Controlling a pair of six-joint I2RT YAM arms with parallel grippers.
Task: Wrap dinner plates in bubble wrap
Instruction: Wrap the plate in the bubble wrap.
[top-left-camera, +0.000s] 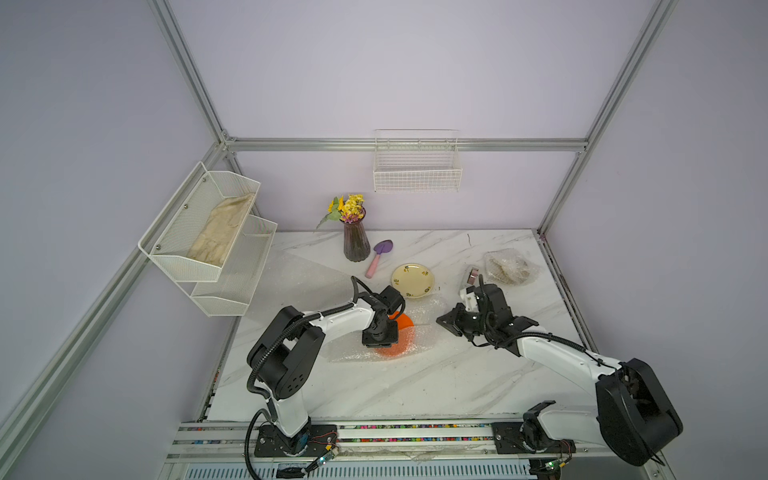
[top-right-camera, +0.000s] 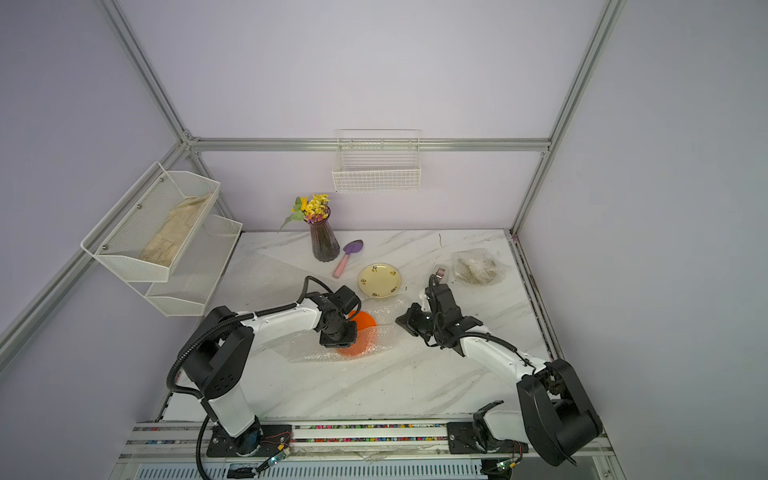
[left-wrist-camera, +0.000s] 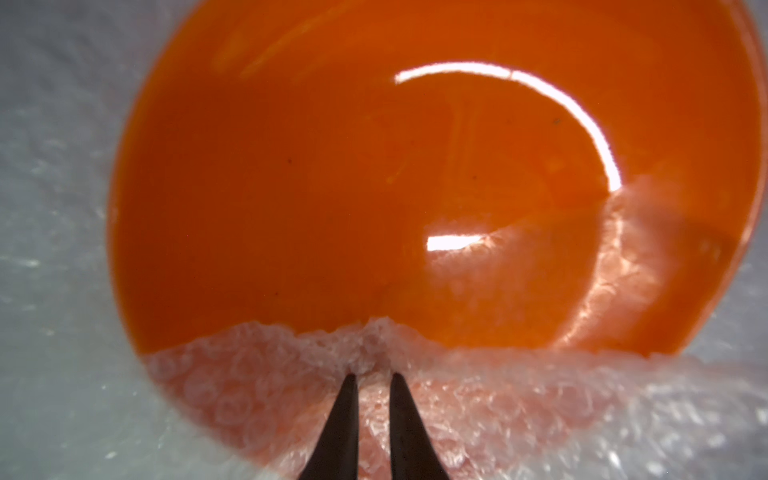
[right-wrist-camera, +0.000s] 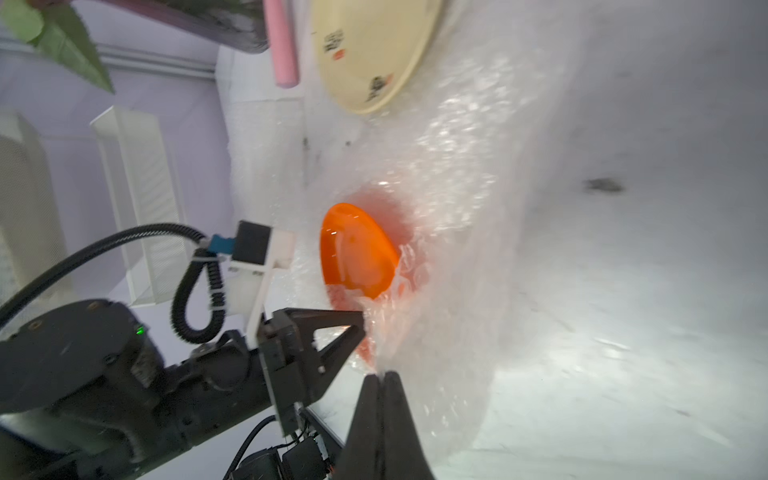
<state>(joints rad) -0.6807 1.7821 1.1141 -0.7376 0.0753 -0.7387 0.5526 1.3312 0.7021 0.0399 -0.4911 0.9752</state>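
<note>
Left gripper (left-wrist-camera: 372, 376) is nearly shut. Its two thin tips pinch a little fold of the bubble wrap (left-wrist-camera: 540, 395). That fold lies over the near part of the orange plate (left-wrist-camera: 332, 187), and the far part of the plate shows bare and shiny. The plate sits on the wrap near the middle of the table (top-left-camera: 415, 386).

On the side wall at 9 o'clock hangs a white rack with two bins. The top bin (top-left-camera: 183, 220) holds a pale, crumpled cloth (top-left-camera: 222, 232). The bottom bin (top-left-camera: 232, 286) hangs just under it. On the back wall at 12 o'clock hangs a white wire basket (top-left-camera: 417, 174). At 11 o'clock on the table a dark vase (top-left-camera: 356, 245) holds yellow flowers (top-left-camera: 351, 205). At 2 o'clock lies a bundle (top-left-camera: 511, 268) of wrap with something pale inside. I cannot tell what it is.

From the orange plate, a pale yellow plate (top-left-camera: 413, 280) with small dark marks lies at 12 o'clock. It is right at the far edge of the wrap.

At 3 o'clock from the orange plate is the right gripper (right-wrist-camera: 380, 376). Its two tips are pressed tight together at the edge of the wrap. I cannot tell if any wrap is caught between them.
</note>
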